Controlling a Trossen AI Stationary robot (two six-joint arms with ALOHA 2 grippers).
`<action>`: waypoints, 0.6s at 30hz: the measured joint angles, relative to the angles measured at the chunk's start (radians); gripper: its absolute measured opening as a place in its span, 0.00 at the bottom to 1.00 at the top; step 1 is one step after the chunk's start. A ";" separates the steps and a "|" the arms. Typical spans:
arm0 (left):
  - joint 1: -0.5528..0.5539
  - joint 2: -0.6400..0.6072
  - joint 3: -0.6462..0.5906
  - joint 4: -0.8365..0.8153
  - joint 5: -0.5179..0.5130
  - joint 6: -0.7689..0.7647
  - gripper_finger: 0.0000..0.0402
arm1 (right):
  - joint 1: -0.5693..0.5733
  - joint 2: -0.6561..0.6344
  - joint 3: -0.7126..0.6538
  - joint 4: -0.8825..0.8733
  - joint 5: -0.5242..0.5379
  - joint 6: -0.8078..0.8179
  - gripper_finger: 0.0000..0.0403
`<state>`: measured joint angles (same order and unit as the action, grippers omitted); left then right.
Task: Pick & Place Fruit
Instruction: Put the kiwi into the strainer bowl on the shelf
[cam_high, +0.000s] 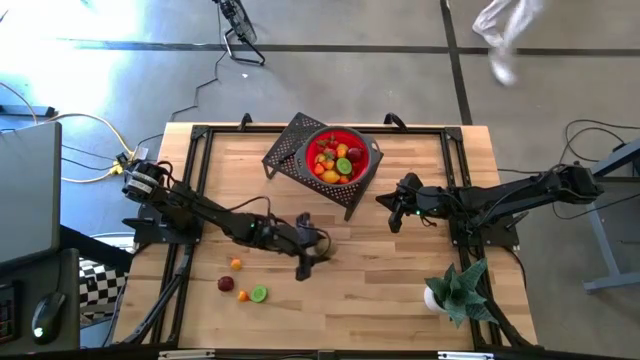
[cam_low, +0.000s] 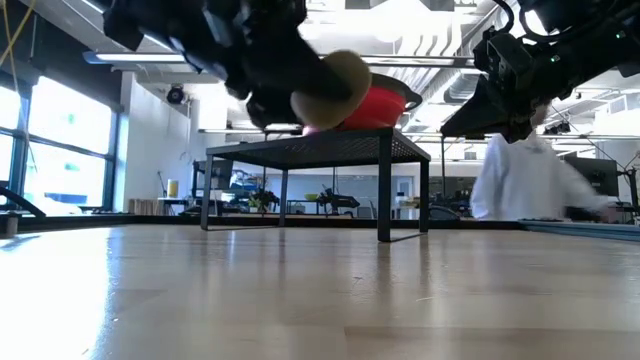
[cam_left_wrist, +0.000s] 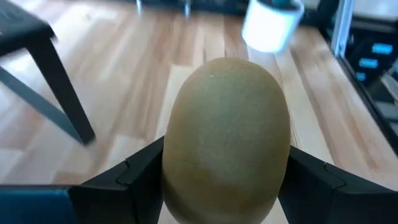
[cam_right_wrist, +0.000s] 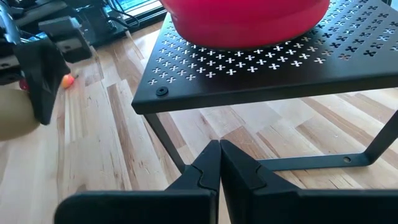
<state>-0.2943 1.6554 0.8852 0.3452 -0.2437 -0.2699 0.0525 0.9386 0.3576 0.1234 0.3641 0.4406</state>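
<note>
Four small fruits (cam_high: 244, 287) are seen from above on the desk (cam_high: 380, 280), near the left hand (cam_high: 306, 262). Above the desk, a brown kiwi (cam_low: 330, 85) is gripped beside the red bowl (cam_low: 385, 105). By its wrist view, the right hand (cam_right_wrist: 219, 149) is closed, empty.

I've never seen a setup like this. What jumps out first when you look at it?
A red bowl heaped with toy fruit sits on a black perforated stand at the table's far side. The left gripper, mid-table, holds a brown kiwi-like fruit above the wood. The right gripper waits shut beside the stand.
</note>
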 joint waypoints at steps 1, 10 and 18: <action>0.000 0.000 0.000 0.018 -0.010 0.003 0.61 | 0.000 0.000 0.000 0.000 0.000 0.000 0.01; 0.021 -0.001 0.000 0.136 -0.037 0.056 0.61 | 0.000 0.000 0.000 0.001 0.002 -0.023 0.01; 0.067 -0.001 0.147 -0.069 0.057 0.076 0.55 | 0.000 0.000 0.000 0.001 0.000 -0.027 0.01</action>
<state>-0.2277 1.6543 1.0321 0.2760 -0.1871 -0.1937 0.0521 0.9386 0.3576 0.1242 0.3645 0.4141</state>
